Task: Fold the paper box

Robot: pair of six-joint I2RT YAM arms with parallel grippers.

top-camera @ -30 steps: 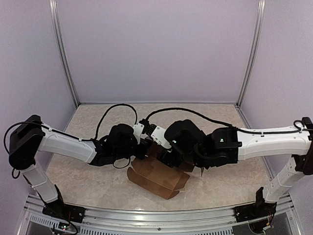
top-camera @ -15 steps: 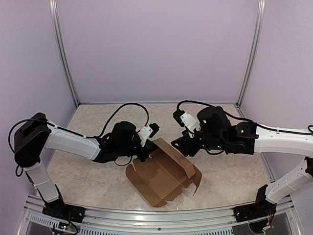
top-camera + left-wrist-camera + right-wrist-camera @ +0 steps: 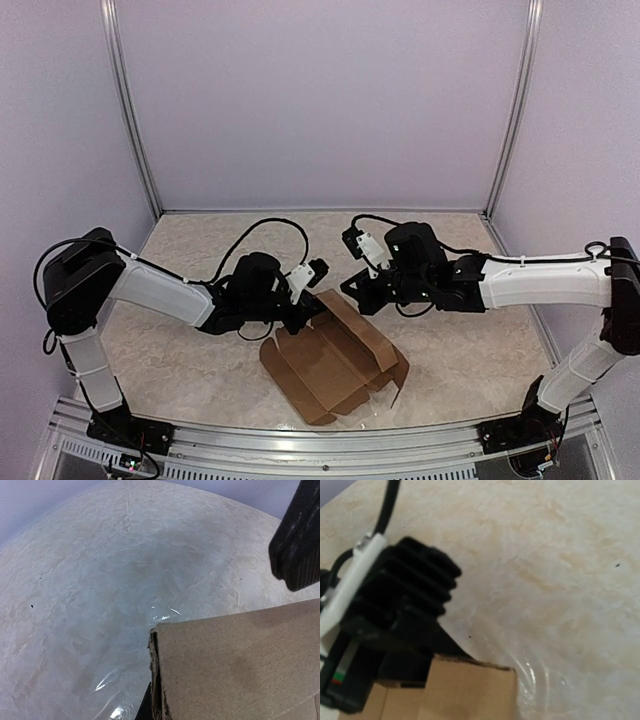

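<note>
The paper box (image 3: 335,365) is a brown cardboard tray with raised walls and loose flaps, lying at the table's near middle. My left gripper (image 3: 302,318) is shut on its far left corner. In the left wrist view the doubled cardboard edge (image 3: 240,665) sits in the shut jaws, with one dark finger (image 3: 145,706) showing beside it. My right gripper (image 3: 358,302) is at the box's far wall, shut on nothing. In the right wrist view the cardboard (image 3: 470,695) fills the bottom and hides the fingers.
The left arm's wrist (image 3: 400,605) lies close beside the right gripper, and part of the right arm (image 3: 300,540) shows in the left wrist view. Clear plastic film (image 3: 378,402) lies under the box's near end. A metal rail (image 3: 320,440) runs along the near edge.
The right arm drew back from above the box to its far wall and its jaws went from open to shut. The box swung slightly and lies more spread out. The left gripper kept its hold.
</note>
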